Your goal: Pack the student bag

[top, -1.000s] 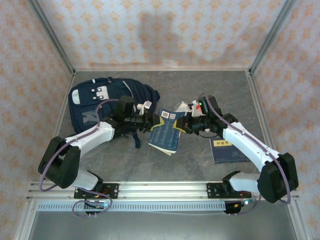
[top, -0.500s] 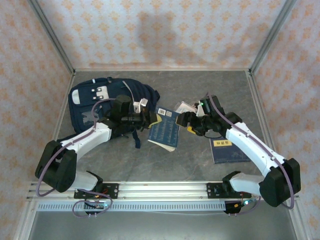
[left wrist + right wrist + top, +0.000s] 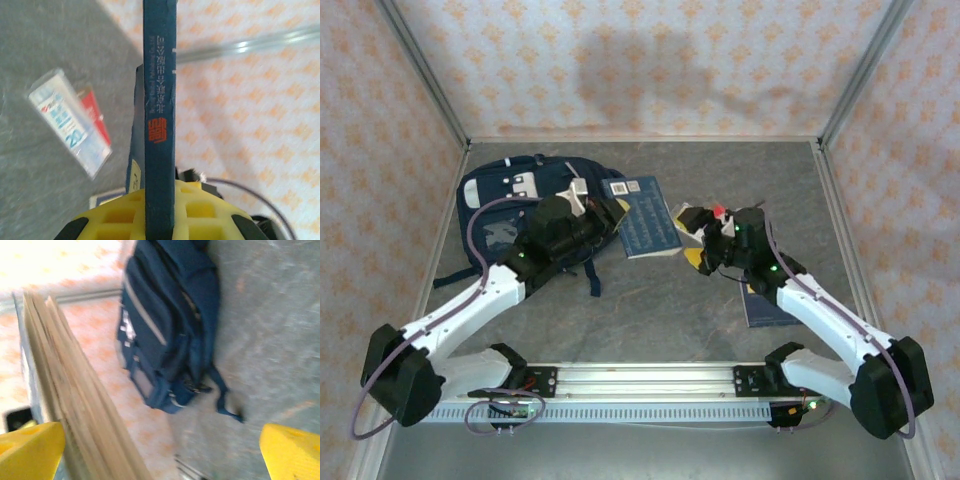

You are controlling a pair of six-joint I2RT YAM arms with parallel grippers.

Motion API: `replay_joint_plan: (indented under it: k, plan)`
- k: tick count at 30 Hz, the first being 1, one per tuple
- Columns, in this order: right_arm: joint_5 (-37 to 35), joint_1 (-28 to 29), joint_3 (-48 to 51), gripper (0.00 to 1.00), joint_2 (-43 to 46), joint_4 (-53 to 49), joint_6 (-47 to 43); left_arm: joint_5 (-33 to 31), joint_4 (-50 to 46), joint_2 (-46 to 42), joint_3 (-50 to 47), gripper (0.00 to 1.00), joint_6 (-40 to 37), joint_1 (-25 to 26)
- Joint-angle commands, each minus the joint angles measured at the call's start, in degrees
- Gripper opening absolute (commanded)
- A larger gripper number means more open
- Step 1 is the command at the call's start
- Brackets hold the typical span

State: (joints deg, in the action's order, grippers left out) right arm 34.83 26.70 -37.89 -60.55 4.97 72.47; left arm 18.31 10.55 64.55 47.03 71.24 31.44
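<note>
Bench (image 3: 660, 300): grey, with both arm bases at its near edge in my overhead view.
Second book (image 3: 772, 302): dark blue, flat on the bench at the near right, partly under my right arm.
Right fingers (image 3: 30, 445): spread wide, with nothing between them. On that wrist camera the page edges of a book stand just beside 1 finger. I cannot tell if they touch.
Left fingers (image 3: 112, 222): pressed onto the blue book (image 3: 642, 215), 1 yellow pad on each cover, the spine facing my wrist camera.
Blue book: from overhead it is held in the air cover-up just right of the bag, between my 2 arms.
Packet (image 3: 67, 120): clear and white, on the bench between the blue book and the right fingers, with a red item (image 3: 95, 117) against it.
Student bag (image 3: 515, 200): navy, lying flat at the far left of the bench near the corner. My left arm reaches across its near edge, and 1 strap trails toward me.
</note>
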Motion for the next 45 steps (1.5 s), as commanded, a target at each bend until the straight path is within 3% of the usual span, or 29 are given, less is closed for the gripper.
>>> replay_joint_plan:
  k: [1, 5, 11, 17, 29, 35, 45]
  plan:
    - [-4.9, 0.4, -0.7, 0.99, 1.0, 15.9, 11.2, -17.8, 6.9, -0.5, -1.2, 0.0, 5.8, 1.9]
    - [-9.3, 2.7, -1.9, 0.99, 0.7, 19.7, 12.7, -22.3, 5.3, 0.2, 1.9, 0.0, 5.5, 3.5]
    - [-10.7, 5.8, -2.1, 0.99, -1.2, 24.2, 11.1, -22.9, 6.3, 2.8, 4.2, 0.0, 6.8, 4.0]
    - [-12.5, 6.2, 1.7, 1.0, 0.1, 25.1, 12.0, -23.3, 5.3, 4.4, 8.2, 0.0, 5.2, 4.0]
    - [-11.9, 6.6, -1.5, 0.94, -3.9, 31.1, 12.3, -21.7, 5.7, 8.2, 12.2, 0.0, 5.6, 4.0]
    - [-13.2, 6.7, -6.4, 0.79, -9.5, 36.3, 12.8, -21.4, 6.5, 9.1, 12.1, 0.0, 6.4, 4.9]
    - [-16.9, 6.7, -10.0, 0.45, -12.1, 33.7, 10.5, -21.9, 5.6, 9.2, 12.3, 0.0, 6.3, 5.7]
